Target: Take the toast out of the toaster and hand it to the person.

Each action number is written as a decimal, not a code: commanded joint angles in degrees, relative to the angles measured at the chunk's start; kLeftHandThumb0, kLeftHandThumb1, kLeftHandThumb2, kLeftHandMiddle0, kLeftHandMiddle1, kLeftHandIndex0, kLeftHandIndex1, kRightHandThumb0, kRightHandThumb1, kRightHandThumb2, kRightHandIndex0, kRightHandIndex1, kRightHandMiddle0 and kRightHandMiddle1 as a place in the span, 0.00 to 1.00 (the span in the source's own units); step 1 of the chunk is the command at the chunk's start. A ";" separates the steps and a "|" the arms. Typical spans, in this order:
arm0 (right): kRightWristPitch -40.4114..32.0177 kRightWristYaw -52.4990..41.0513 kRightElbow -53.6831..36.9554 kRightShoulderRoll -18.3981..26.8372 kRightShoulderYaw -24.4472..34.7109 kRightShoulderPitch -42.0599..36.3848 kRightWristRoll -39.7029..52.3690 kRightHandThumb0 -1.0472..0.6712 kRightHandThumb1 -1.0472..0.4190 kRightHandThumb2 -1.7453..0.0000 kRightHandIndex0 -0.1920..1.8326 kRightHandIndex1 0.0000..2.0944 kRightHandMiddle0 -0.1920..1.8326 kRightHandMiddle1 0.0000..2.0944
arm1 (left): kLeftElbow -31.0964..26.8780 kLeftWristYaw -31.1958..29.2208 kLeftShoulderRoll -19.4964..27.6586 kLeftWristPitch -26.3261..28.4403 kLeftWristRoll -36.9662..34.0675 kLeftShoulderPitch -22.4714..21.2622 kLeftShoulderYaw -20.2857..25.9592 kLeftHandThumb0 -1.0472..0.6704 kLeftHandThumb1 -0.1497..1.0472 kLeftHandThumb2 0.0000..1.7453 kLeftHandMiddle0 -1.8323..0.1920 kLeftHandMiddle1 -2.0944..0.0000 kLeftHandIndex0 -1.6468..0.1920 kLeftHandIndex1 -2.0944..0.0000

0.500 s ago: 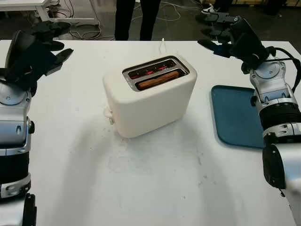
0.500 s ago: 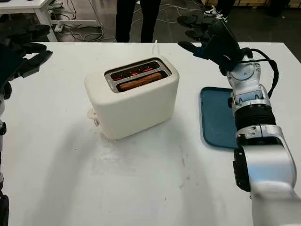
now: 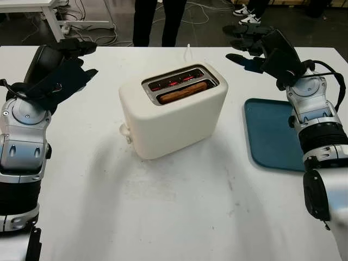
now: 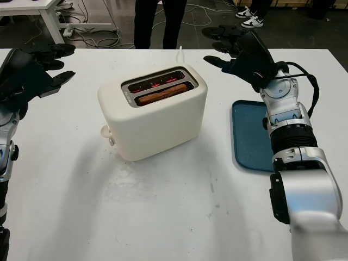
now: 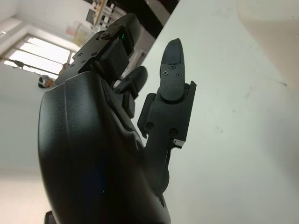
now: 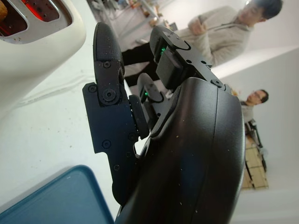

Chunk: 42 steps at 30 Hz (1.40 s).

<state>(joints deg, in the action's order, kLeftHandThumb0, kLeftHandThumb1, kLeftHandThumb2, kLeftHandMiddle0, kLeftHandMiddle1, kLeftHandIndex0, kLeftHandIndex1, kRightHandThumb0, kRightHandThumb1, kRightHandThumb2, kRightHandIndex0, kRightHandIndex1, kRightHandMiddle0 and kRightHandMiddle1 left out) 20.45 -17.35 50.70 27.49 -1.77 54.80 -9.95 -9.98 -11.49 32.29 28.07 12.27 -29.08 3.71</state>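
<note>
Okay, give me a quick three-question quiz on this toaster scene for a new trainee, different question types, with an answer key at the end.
1. True or false: the toast has already been lifted out of the toaster.
2. Multiple choice: where does the blue tray lie? A) on the toaster's side nearest the right hand; B) under the toaster; C) beside the left hand.
3. Fill in: the toaster slot that glows red and holds no toast is the one ____ from the robot.

Key
1. False: it sits in the slot nearer the robot, and both hands are open, raised on either side of the toaster.
2. A
3. farther
</note>
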 commanded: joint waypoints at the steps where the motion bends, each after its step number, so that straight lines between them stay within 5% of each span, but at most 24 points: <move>1: 0.50 0.10 -0.56 0.04 0.25 -1.05 0.47 0.25 0.09 0.87 0.39 0.00 0.37 0.00 | -0.12 -0.05 0.16 -0.55 0.75 -0.73 -0.19 0.41 0.89 0.15 0.73 0.66 0.56 0.97; 9: 1.71 0.12 -0.48 0.42 0.16 -1.53 0.25 0.24 0.09 0.86 0.40 0.01 0.38 0.00 | 0.65 -0.19 0.33 -4.06 0.69 -0.92 -0.46 0.40 0.89 0.15 0.73 0.64 0.55 0.96; 42: 1.77 0.49 0.10 0.67 0.15 -1.19 -0.25 0.26 0.09 0.87 0.40 0.00 0.38 0.00 | -0.77 -0.54 1.09 -3.90 0.93 -0.21 0.31 0.37 0.89 0.13 0.75 0.66 0.55 0.97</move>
<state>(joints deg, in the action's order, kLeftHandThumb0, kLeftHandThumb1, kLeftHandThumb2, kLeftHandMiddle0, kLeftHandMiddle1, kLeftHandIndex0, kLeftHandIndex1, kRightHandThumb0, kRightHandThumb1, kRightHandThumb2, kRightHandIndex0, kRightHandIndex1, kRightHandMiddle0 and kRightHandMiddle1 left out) 21.31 -17.19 50.62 27.52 -1.52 53.62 -9.98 -10.17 -11.71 32.60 24.92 12.34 -29.37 3.56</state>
